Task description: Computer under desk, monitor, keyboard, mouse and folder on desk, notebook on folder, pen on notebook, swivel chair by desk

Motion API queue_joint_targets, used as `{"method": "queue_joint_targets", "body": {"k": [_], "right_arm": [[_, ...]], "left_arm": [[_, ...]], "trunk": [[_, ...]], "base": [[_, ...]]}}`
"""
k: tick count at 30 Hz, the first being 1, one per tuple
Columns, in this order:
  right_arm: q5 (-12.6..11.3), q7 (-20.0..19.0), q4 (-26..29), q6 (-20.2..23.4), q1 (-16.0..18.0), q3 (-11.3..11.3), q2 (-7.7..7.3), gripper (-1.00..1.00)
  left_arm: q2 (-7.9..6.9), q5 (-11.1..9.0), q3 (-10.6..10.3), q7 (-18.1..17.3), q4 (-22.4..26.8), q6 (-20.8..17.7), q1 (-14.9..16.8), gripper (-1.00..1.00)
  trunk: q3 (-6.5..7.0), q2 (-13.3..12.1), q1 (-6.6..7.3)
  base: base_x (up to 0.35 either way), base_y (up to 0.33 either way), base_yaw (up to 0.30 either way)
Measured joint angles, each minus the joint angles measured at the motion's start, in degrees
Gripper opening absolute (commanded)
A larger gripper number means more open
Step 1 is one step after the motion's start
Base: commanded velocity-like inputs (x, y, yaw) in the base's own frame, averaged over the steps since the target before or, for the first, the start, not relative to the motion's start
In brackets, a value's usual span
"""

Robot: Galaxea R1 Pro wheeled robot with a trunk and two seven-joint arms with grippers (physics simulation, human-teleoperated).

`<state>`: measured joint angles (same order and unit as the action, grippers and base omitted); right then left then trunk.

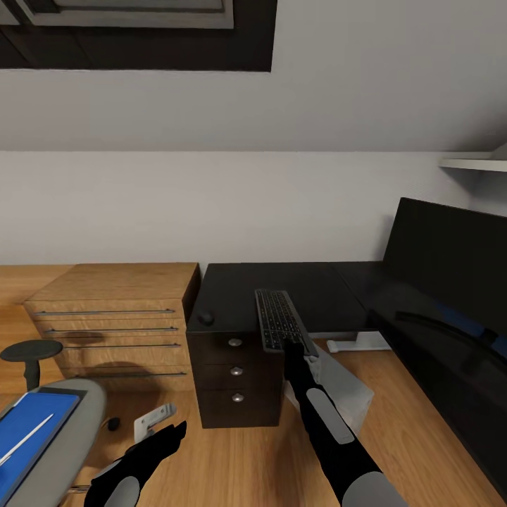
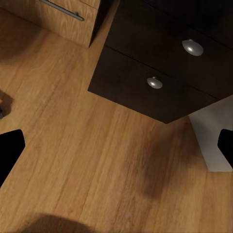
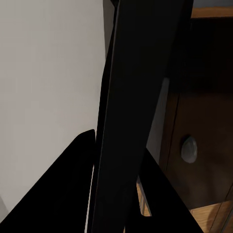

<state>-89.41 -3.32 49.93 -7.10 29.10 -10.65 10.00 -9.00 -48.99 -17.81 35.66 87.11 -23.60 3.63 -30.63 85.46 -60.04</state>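
Right claw (image 1: 292, 346) clenched on keyboard (image 1: 277, 319) at surface (image 1: 232, 289) front edge; left claw (image 1: 163, 438) released. Risk: overhanging keyboard tips off when let go.

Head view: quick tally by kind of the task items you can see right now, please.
Desk: 1
Monitor: 1
Keyboard: 1
Mouse: 1
Computer: 1
Chair: 1
Folder: 1
Pen: 1
Total: 8

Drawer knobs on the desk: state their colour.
Silver, round knobs on the black desk drawer fronts; clearest in the left wrist view.
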Motion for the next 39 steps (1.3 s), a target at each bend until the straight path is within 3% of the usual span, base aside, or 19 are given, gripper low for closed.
{"method": "queue_joint_targets", "body": {"k": [7,17,39], "right_arm": [[0.0,0.1,0.0,0.0,0.0,-0.4,0.0,-1.0],[0.2,0.9,0.0,-0.1,0.0,-4.1,0.0,-1.0],[0.5,1.3,-0.4,-0.4,0.0,-5.2,0.0,-1.0]], "left_arm": [[0.0,0.0,0.0,0.1,0.1,0.0,0.0,1.0],[0.0,0.0,0.0,0.1,0.3,0.0,0.0,1.0],[-0.09,0.0,0.4,0.1,0.5,0.0,0.0,1.0]], "trunk": [[0.0,0.0,0.0],[0.0,0.0,0.03],[0.37,0.0,0.0]], "base": [[0.0,0.0,0.0],[0.165,0.039,0.0],[0.036,0.002,0.035]]}}
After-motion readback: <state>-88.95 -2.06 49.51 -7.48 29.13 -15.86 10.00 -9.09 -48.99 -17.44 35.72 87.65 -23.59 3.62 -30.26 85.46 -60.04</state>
